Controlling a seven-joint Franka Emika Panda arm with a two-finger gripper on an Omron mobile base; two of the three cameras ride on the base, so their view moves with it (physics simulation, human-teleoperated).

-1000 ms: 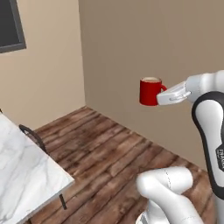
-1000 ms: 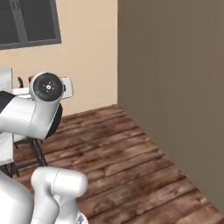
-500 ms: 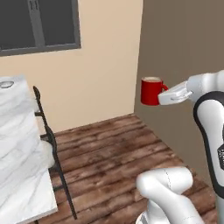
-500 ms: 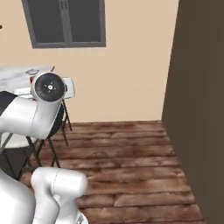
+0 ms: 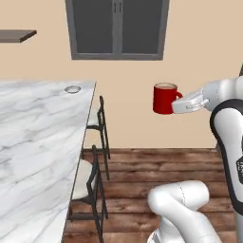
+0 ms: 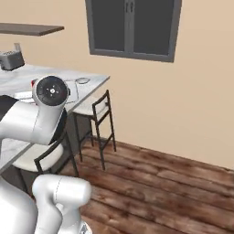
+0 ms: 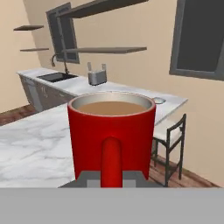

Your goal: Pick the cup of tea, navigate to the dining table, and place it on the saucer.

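The cup of tea (image 5: 164, 98) is a red mug with light brown liquid, held upright in the air to the right of the dining table (image 5: 33, 142). My gripper (image 5: 179, 103) is shut on its handle from the right. In the hand view the cup of tea (image 7: 111, 131) sits close up with its handle toward the camera, the gripper (image 7: 111, 178) clamped on the handle. The saucer (image 5: 72, 89) lies near the far right corner of the marble top; it shows as the saucer (image 7: 159, 100) beyond the mug and the saucer (image 6: 82, 81) by the table corner (image 6: 98, 82).
Two black chairs (image 5: 98, 124) (image 5: 90, 187) stand along the table's right side over the wooden floor (image 5: 156, 166). A toaster (image 7: 97, 77) and a sink (image 7: 54, 77) sit on a far counter. A dark window (image 5: 117, 28) and wall shelves (image 6: 27, 29) are behind.
The whole picture has swung as the base turned: the bare wall corner has left, and the dining table, chairs and window have come in. The mug stays held at the same height.
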